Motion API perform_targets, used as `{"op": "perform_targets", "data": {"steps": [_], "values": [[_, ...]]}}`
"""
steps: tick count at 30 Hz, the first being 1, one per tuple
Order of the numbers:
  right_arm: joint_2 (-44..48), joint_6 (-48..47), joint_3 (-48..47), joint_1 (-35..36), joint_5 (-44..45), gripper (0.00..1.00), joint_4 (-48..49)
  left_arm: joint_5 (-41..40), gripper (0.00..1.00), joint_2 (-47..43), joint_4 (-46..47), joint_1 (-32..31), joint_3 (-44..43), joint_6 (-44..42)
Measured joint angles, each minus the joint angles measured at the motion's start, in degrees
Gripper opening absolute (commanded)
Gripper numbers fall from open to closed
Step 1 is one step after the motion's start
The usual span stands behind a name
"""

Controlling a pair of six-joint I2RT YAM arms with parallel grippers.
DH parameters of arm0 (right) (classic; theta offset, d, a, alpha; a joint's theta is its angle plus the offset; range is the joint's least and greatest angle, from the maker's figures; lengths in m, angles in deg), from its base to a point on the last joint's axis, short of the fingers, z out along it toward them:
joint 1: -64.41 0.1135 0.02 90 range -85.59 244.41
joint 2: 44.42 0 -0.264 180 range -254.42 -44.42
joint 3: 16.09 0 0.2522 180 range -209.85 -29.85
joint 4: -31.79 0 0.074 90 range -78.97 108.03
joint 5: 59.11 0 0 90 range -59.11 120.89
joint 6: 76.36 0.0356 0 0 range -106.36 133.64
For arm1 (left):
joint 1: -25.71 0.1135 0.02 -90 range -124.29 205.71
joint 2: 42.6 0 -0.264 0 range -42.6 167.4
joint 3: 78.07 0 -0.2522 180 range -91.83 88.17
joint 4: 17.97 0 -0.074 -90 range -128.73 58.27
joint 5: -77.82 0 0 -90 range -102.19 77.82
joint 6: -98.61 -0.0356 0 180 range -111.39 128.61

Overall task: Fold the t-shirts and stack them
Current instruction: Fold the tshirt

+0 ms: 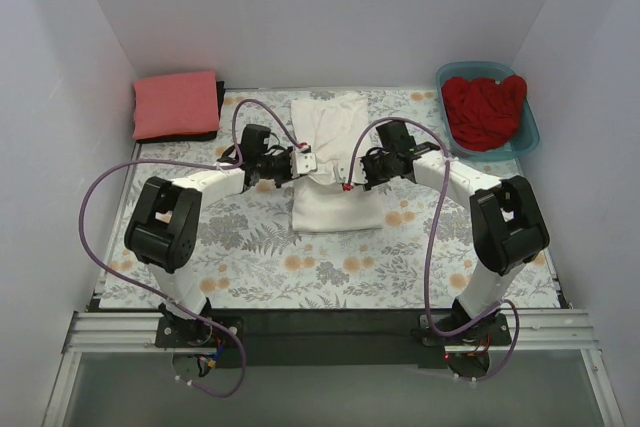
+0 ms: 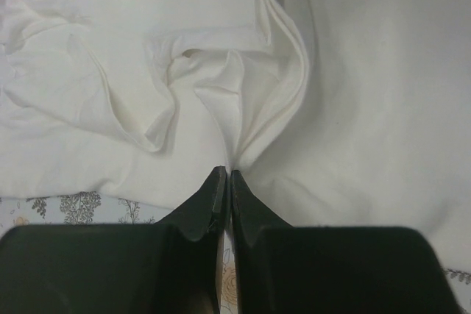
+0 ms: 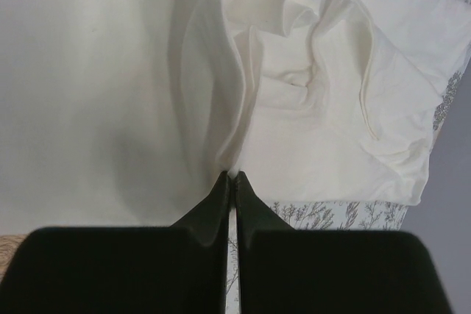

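White shirt (image 1: pixel 337 209) centre of worktop (image 1: pixel 250 267) | left claw (image 2: pixel 224 176) and right claw (image 3: pixel 232 177) each clamped on its side folds | cloth light, limp, likely sags | you should grip hems, lift both sides evenly

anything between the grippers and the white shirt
Nothing visible does. The left gripper and the right gripper are each shut on a pinched fold of the white t-shirt.

Even, bright light throughout; the white t-shirt (image 2: pixel 368 108) nearly washes out, and near fingers (image 2: pixel 200 220) look soft.
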Motion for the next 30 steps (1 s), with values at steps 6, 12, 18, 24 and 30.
{"op": "perform_targets", "data": {"steps": [6,12,18,24,30], "values": [[-2.9,-0.8,-1.5,-1.1,0.0,0.01,0.8,0.8,0.0,3.2,2.6,1.0,-1.8,-0.7],[-4.5,-1.0,-2.3,-1.7,0.1,0.01,1.5,1.0,0.0,4.5,4.3,1.4,-2.3,-1.4],[-7.1,-1.0,-4.0,-1.9,0.2,0.01,2.7,1.0,0.0,7.9,6.7,1.9,-4.0,-1.2],[-9.4,-0.2,-5.2,-2.3,1.9,0.64,3.3,-0.4,0.36,10.6,9.7,2.1,-4.5,-0.2],[-7.5,1.1,-6.2,-2.7,3.8,0.69,4.0,-2.8,0.46,9.6,12.0,2.9,-4.8,5.5]]}}
